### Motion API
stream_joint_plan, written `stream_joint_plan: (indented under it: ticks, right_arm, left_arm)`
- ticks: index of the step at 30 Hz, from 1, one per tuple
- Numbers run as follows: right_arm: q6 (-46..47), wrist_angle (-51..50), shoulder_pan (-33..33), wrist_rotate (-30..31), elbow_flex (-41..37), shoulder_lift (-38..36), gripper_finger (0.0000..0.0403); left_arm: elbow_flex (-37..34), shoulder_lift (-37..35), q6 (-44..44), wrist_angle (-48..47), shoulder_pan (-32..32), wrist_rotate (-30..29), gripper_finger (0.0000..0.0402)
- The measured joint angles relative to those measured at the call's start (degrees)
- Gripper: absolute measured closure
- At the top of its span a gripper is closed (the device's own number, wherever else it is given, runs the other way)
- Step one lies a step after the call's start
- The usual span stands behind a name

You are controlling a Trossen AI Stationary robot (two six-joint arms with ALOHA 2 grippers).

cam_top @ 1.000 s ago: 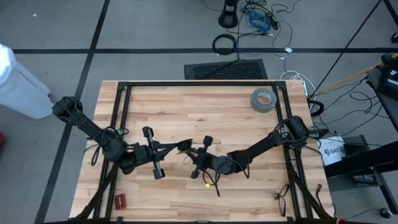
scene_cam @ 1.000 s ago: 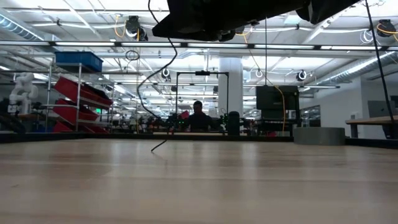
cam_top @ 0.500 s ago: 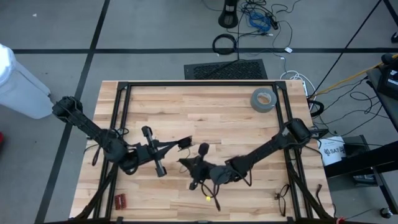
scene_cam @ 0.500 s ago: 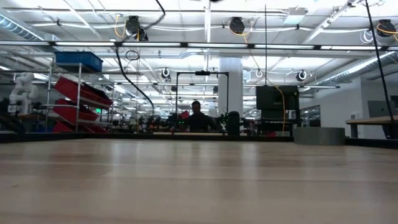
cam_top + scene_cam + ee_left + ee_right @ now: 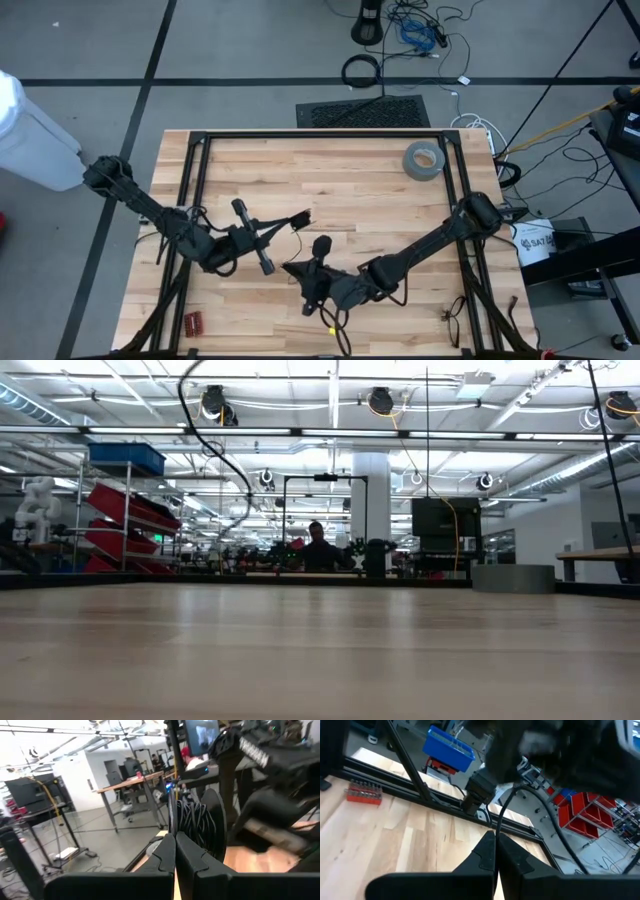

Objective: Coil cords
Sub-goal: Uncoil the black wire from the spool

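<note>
- Overhead, the left gripper (image 5: 300, 218) hangs over the middle of the pale wooden butcher-block table (image 5: 370, 190), its dark arm reaching in from the table's left edge.
- Its own wrist view shows the two dark fingers (image 5: 162, 857) pressed flat together, clenched on the thin black wire (image 5: 196, 822), which is wound in many close turns into a flat bundle standing just beyond the fingertips.
- From the left gripper the same wire drops away as a very fine black line in the high view, running toward the right gripper (image 5: 292, 268).
- That right gripper sits nearer the front edge, just below and slightly right of the left one, its arm stretching in from the table's right side.
- Its jaws are also clenched, the fingers (image 5: 485, 851) meeting edge to edge in the right wrist view; a strand of the wire rises from where they meet, so it appears pinched there.
- A small yellowish spot (image 5: 331, 329) shows on the cable hanging under the right arm.
- A grey roll of tape (image 5: 423, 160) lies flat near the far right corner, well apart from both grippers.
- A small red block (image 5: 193, 322) rests near the front left corner.
</note>
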Motion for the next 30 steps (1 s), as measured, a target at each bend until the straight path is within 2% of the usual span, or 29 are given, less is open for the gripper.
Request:
stream_joint_plan:
  ticks: [8, 22, 30]
  right_arm:
    - [-0.04, -8.64, 2.5, 0.82, 6.88, 0.0, 0.0403]
    - [-9.55, -23.23, 8.88, 21.45, 18.27, -0.02, 0.0403]
    - [-20.65, -23.41, 9.45, 26.78, 27.62, -0.02, 0.0403]
  left_arm:
    - [0.0, 0.0, -2.82, -3.96, 1.33, -1.24, 0.0401]
    - [0.0, 0.02, -2.95, -6.54, 1.57, -1.97, 0.0401]
    - [0.0, 0.02, -2.99, -8.65, 1.57, -2.05, 0.0401]
